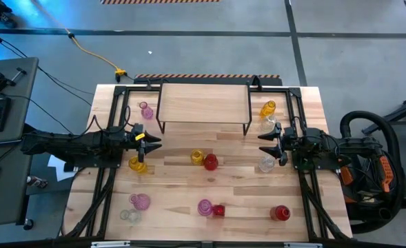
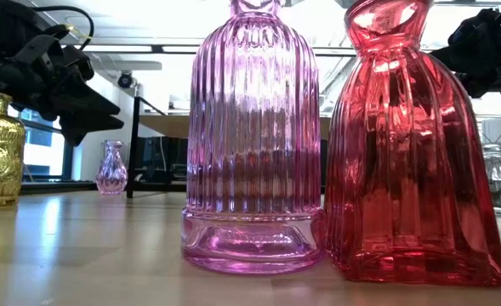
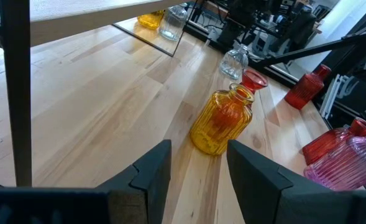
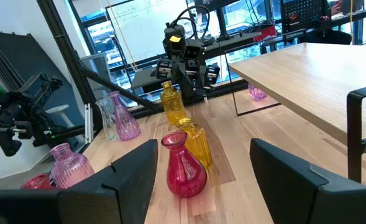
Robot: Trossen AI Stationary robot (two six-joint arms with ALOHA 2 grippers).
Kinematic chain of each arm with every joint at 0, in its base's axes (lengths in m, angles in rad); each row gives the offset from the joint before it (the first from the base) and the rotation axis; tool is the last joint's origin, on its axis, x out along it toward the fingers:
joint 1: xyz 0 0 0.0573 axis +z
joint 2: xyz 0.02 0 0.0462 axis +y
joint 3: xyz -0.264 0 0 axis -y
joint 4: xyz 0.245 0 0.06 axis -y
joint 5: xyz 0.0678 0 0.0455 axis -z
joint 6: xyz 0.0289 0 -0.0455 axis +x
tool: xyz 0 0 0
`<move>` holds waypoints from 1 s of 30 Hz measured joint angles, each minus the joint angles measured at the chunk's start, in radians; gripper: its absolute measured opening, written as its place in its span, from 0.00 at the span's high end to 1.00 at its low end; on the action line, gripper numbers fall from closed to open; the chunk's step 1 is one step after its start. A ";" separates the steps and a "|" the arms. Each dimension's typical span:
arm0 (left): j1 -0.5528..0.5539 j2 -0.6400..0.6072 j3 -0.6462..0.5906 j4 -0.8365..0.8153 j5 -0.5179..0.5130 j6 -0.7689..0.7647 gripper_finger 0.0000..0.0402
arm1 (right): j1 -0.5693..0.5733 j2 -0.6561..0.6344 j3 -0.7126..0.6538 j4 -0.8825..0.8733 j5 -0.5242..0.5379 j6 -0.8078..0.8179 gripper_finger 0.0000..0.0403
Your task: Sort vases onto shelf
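The shelf stands on black wire legs at the table's far middle, with nothing on its board. Several glass vases stand upright on the tabletop. A yellow vase and a red vase stand side by side at the centre, between my two grippers. My left gripper is open and empty, left of the centre, pointing toward the table's right. Another yellow vase stands just near of it. My right gripper is open and empty, pointing toward the table's left. A clear vase stands just near of it.
A pink vase stands left of the shelf. An amber vase and a clear vase stand right of it. Near the front edge stand pink, clear, pink and red vases, and a red vase.
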 joint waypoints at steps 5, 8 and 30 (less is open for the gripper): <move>0.000 0.000 0.000 0.000 0.000 0.000 0.63 | 0.000 0.000 0.000 0.001 0.000 -0.010 0.40; 0.000 0.000 0.000 0.000 0.000 0.000 0.63 | 0.000 0.000 0.000 0.007 0.002 -0.038 0.40; 0.000 0.000 0.000 0.000 0.000 0.000 0.63 | 0.000 0.000 0.000 0.013 0.062 0.049 0.40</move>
